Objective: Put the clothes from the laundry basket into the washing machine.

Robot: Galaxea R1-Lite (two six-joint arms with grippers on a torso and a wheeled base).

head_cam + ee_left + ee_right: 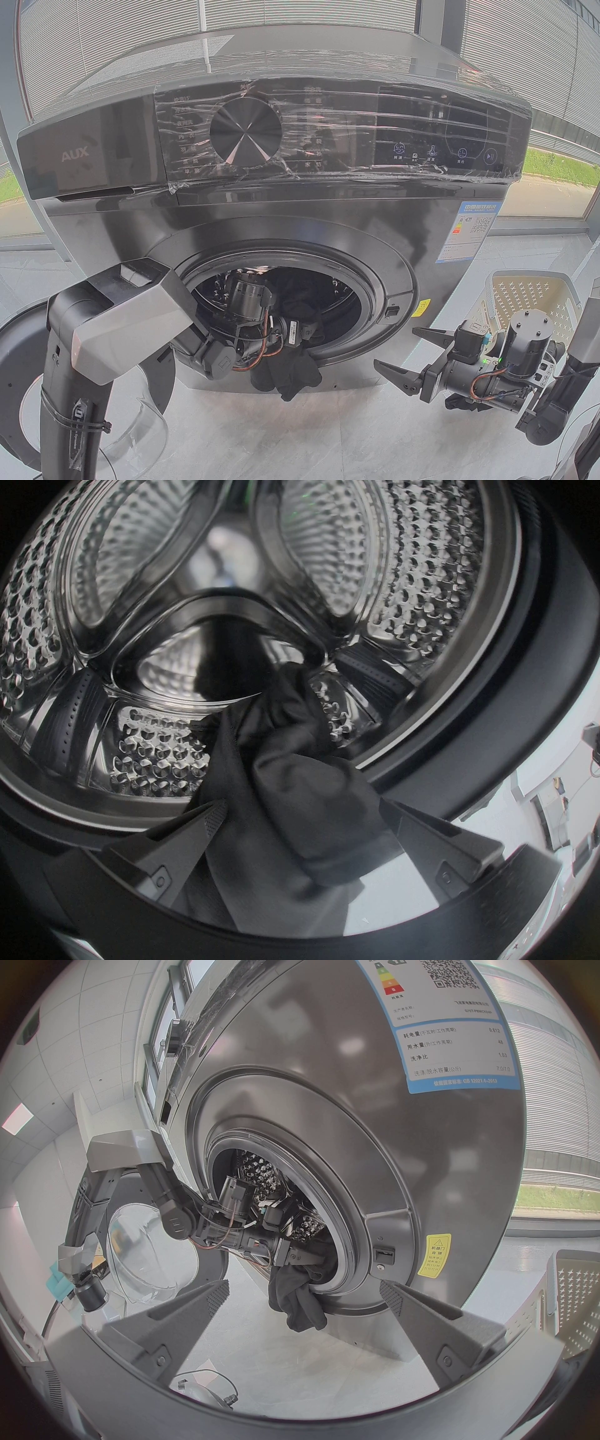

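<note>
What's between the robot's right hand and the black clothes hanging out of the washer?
Only bare floor. The head view shows it between the right gripper and the black clothes; its fingers are open, holding nothing.

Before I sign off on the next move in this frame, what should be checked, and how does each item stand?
1. Door clear of the opening: ok, it stands open on the left.
2. Left pincer open: ok, jaws wide apart with the dark garment between them.
3. Garment fully inside the drum: not ok, part of it hangs out over the opening's rim.
4. Right pincer free: ok, open and empty beside the laundry basket.
5. More clothes left in the basket: cannot tell.
</note>
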